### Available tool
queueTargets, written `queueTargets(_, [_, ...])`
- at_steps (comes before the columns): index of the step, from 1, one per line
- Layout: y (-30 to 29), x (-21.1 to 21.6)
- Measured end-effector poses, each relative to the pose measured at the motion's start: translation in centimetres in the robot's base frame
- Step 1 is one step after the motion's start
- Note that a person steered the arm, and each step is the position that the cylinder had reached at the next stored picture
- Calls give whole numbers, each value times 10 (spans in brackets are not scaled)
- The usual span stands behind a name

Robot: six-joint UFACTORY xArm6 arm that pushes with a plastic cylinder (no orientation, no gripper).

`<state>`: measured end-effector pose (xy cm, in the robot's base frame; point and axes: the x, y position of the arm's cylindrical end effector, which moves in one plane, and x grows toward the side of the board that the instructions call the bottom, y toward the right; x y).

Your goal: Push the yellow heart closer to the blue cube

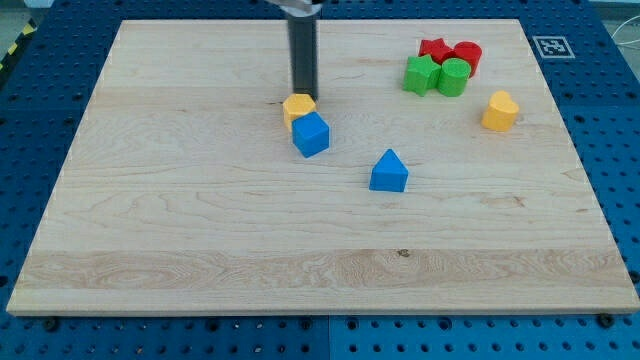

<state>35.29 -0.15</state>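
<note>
The yellow heart (499, 111) lies at the view's right, below the red and green blocks. The blue cube (311, 134) sits near the board's middle, far to the heart's left. A yellow hexagon (298, 106) touches the cube's upper left corner. My tip (302, 95) rests at the top edge of the yellow hexagon, just above the blue cube and far left of the heart.
A blue triangular block (388, 172) lies to the lower right of the cube. A red star (434, 50), a red cylinder (467, 55), a green star (421, 73) and a green cylinder (453, 76) cluster at the top right. The wooden board (200, 250) lies on a blue perforated table.
</note>
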Motion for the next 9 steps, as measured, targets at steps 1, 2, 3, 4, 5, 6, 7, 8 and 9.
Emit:
queueTargets(1, [58,15])
queueTargets(2, [91,83])
queueTargets(3, [147,122])
queueTargets(4, [231,124])
queueTargets(5, [278,83])
queueTargets(6, [266,19])
queueTargets(7, [235,11])
queueTargets(8, [231,16])
queueTargets(9, [230,33])
